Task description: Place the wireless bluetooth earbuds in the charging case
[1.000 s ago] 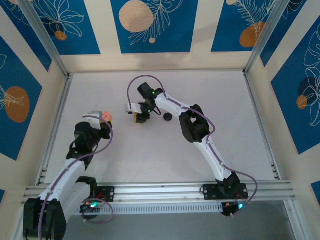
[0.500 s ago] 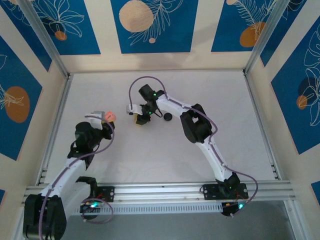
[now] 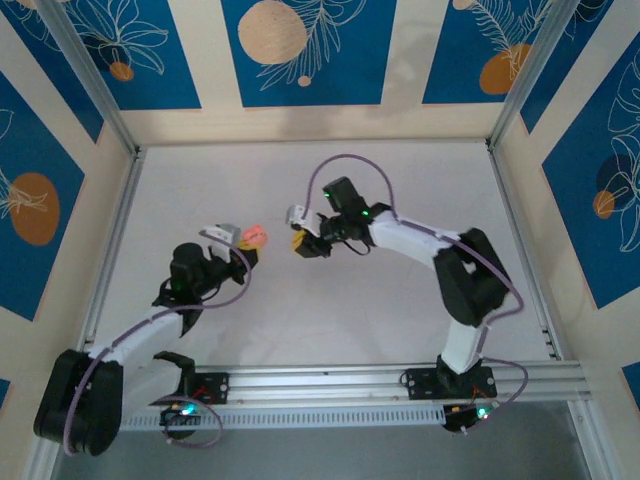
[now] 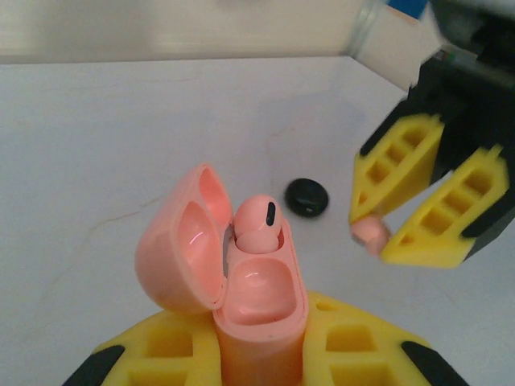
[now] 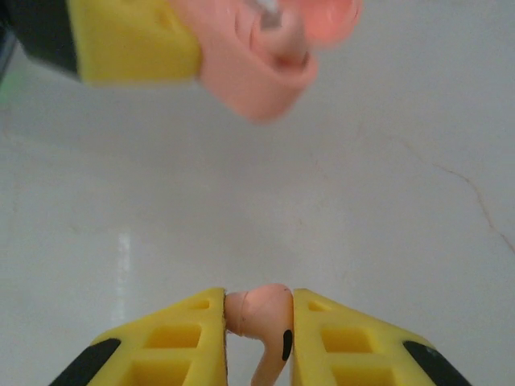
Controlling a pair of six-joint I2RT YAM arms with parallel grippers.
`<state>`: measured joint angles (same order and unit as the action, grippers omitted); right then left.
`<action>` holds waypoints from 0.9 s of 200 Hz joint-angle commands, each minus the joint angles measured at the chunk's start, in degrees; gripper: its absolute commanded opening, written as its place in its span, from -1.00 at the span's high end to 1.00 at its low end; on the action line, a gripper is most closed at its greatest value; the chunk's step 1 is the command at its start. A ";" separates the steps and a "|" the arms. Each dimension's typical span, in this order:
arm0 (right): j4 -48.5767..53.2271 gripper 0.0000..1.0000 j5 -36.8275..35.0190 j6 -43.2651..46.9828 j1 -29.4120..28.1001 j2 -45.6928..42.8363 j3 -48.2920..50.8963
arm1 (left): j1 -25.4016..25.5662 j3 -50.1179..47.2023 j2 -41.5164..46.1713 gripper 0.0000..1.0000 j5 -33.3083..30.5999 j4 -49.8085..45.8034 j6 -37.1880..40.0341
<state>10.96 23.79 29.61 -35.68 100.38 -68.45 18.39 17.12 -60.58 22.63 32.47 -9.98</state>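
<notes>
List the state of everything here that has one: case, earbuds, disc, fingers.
Case: lid open, clamped in the left fingers.
First earbud: sitting in one socket; the other socket empty.
Second earbud: pinched in the right fingers, not yet in the case.
Black disc: lying on the table, untouched.
Left fingers: shut on the case.
Right fingers: shut on the second earbud.

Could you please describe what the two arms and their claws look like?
The left arm and right arm have white links between bulky black joints, and a purple cable loops along each. A green light glows near the right wrist. The left claw and right claw each have two yellow fingers with hollow ribbed pockets and black backing.
</notes>
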 commanded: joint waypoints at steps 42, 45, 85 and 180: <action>-29.88 0.56 7.89 -24.59 6.61 -23.66 23.57 | 12.14 4.05 -15.09 0.80 3.42 22.34 2.64; -30.79 0.56 7.98 -25.46 6.79 -24.48 24.35 | 12.57 4.32 -15.76 0.80 3.46 23.13 2.55; -41.95 0.56 6.35 -35.05 7.64 -31.66 31.80 | 17.24 7.45 -22.37 0.80 4.45 32.25 2.09; -28.34 0.56 3.39 -44.39 9.75 -34.61 31.29 | 19.80 8.23 -19.87 0.80 -6.65 24.13 7.16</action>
<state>-27.73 28.49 -9.67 -26.81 66.89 -35.51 37.80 25.30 -84.40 22.96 62.04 -6.85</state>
